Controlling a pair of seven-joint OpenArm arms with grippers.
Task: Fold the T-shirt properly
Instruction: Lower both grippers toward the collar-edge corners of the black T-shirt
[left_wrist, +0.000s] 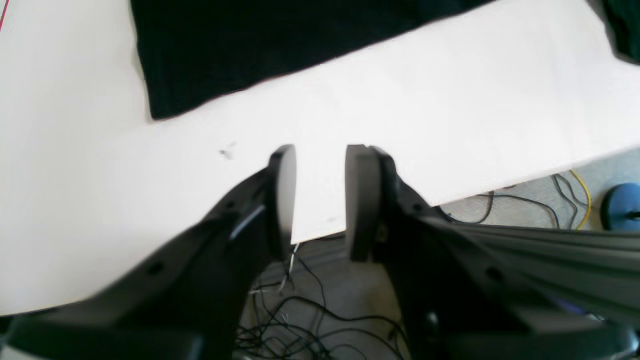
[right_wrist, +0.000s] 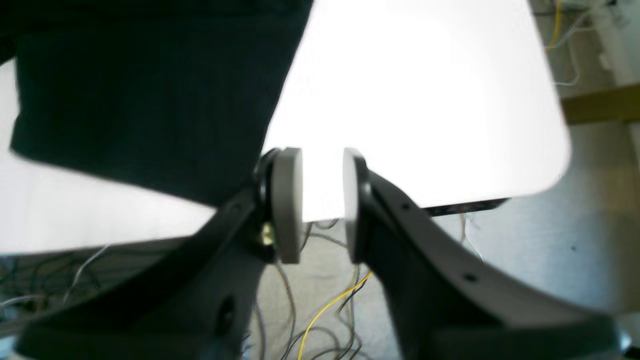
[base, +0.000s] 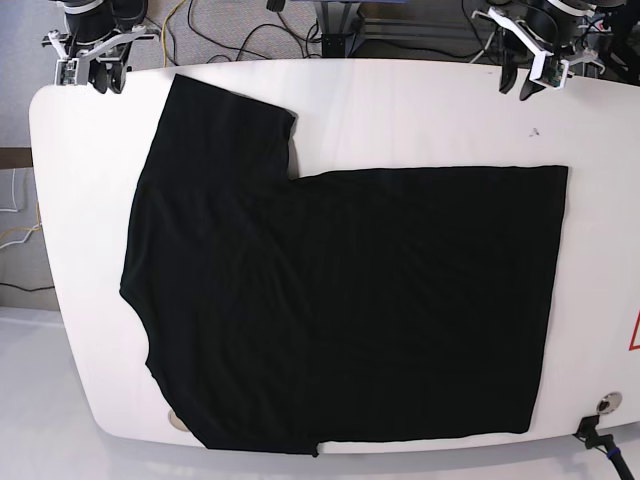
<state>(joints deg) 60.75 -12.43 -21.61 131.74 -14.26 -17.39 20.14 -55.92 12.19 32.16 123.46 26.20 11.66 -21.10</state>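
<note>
The black T-shirt (base: 340, 300) lies spread flat on the white table (base: 420, 110), plain face up, no print showing. One sleeve reaches toward the far left corner. My left gripper (base: 518, 82) hovers at the table's far right edge, open and empty. In the left wrist view the left gripper (left_wrist: 320, 195) is apart from the T-shirt's hem corner (left_wrist: 240, 50). My right gripper (base: 107, 82) is at the far left corner, open and empty. In the right wrist view the right gripper (right_wrist: 322, 200) sits beside the sleeve (right_wrist: 150, 95), over the table edge.
Loose cables (left_wrist: 310, 320) lie on the floor behind the table's far edge. A small dark mark (base: 533, 130) is on the table near the left gripper. A red mark (base: 634, 332) and a round fitting (base: 607, 404) are at the right edge.
</note>
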